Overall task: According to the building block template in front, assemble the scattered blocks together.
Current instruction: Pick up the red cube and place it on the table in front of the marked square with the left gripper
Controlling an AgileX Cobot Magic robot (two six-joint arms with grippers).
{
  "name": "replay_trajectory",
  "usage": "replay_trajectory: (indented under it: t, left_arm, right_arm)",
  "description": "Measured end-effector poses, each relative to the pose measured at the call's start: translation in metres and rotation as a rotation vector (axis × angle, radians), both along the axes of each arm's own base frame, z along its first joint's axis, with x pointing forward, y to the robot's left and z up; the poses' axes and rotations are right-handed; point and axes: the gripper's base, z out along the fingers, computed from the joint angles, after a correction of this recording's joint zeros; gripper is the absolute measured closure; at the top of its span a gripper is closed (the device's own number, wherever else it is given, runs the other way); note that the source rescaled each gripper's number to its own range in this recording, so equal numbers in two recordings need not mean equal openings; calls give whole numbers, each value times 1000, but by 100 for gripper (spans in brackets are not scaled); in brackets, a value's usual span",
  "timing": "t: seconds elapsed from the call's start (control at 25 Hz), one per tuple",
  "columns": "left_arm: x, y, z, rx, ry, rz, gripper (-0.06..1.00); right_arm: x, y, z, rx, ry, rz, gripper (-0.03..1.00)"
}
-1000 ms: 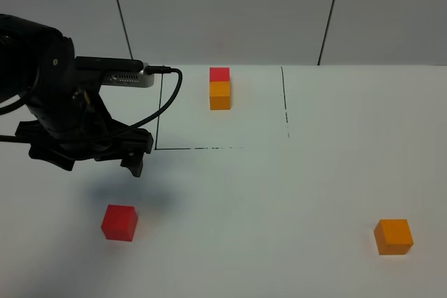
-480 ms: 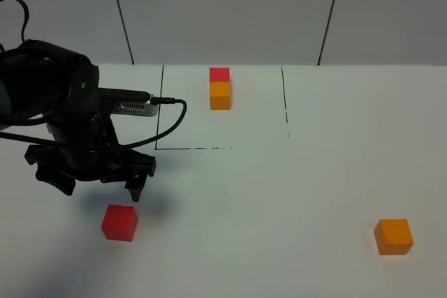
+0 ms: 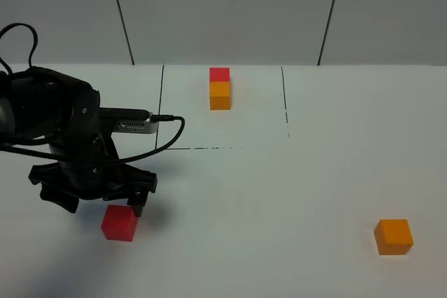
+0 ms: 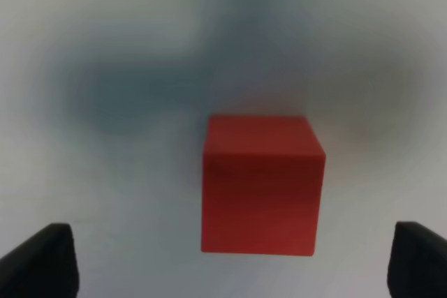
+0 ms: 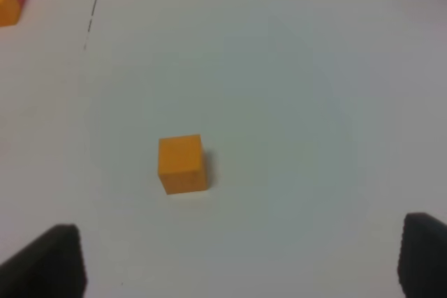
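Left gripper (image 3: 102, 205) hangs spread wide just over the red cube (image 3: 119, 222), front left of the table (image 3: 293, 186). Its wrist view's blurry, with the fingertips cropped. Right gripper (image 5: 236, 262) is spread wide too, with the orange cube (image 5: 181, 164) well apart from it. The template pair (image 3: 220, 88) sits far back inside the black lines (image 3: 199, 148).

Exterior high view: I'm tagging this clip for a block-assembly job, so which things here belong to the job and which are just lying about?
Job:
- loose matte red cube
- loose matte orange cube
- template pair of small red and orange cubes inside the black-line square
- left hand, open by the red cube

Not part of it:
- white table
- black cable
- grey wall panels
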Motion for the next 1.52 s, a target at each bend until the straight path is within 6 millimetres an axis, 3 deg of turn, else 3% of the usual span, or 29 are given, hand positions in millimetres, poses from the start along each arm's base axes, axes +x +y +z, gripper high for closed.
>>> replay_trajectory:
  t: [0.4,1.52]
  left_arm:
    - [-10,3,-23,-21,-40,3,2]
    - [-8,-1,-23,-70,-68,-39,2]
  right_arm:
    - [0,0,0,0,0,0,18]
    - [0,0,0,0,0,0,18]
